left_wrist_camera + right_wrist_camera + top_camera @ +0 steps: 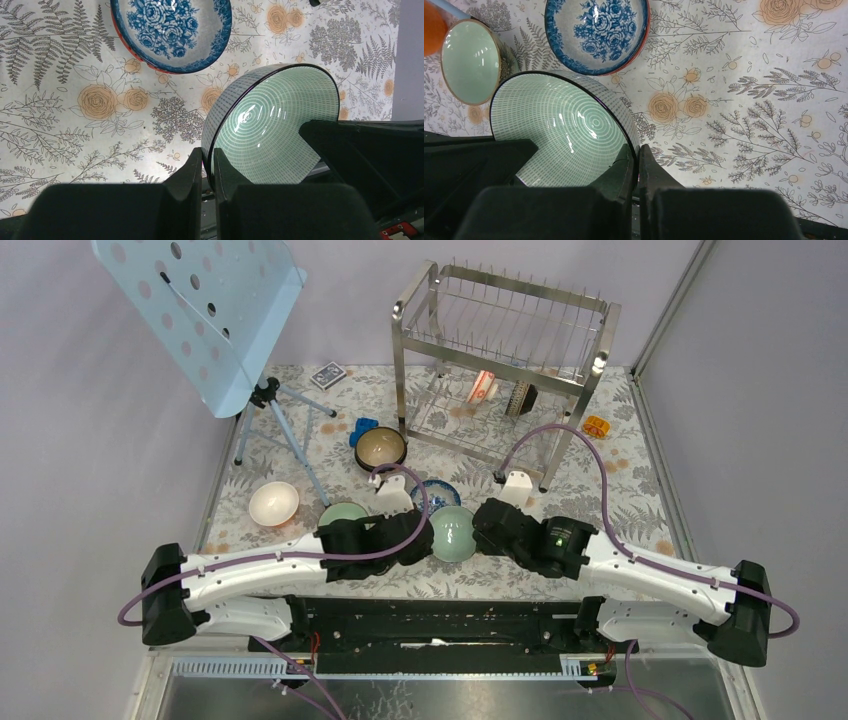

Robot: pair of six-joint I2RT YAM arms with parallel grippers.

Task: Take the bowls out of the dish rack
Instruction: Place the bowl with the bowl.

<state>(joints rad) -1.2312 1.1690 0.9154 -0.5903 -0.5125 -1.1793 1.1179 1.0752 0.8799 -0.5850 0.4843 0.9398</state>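
A pale green bowl with a ringed inside [452,535] hangs between my two grippers at the near middle of the table. My left gripper [424,538] is shut on its left rim, seen in the left wrist view [208,167] with the bowl [272,127]. My right gripper [481,530] is shut on its right rim, seen in the right wrist view [636,162] with the bowl [564,132]. The dish rack [500,335] stands at the back. Its lower tier holds an orange-red patterned bowl [483,386] and a dark bowl [521,400], both on edge.
On the table lie a white bowl [273,502], a plain pale green bowl [343,512], a dark brown bowl [380,447] and a blue-and-white bowl [437,492]. A pale blue music stand [200,310] stands back left. A card pack [328,374], a blue thing [362,428] and an orange thing [596,426] lie near the rack.
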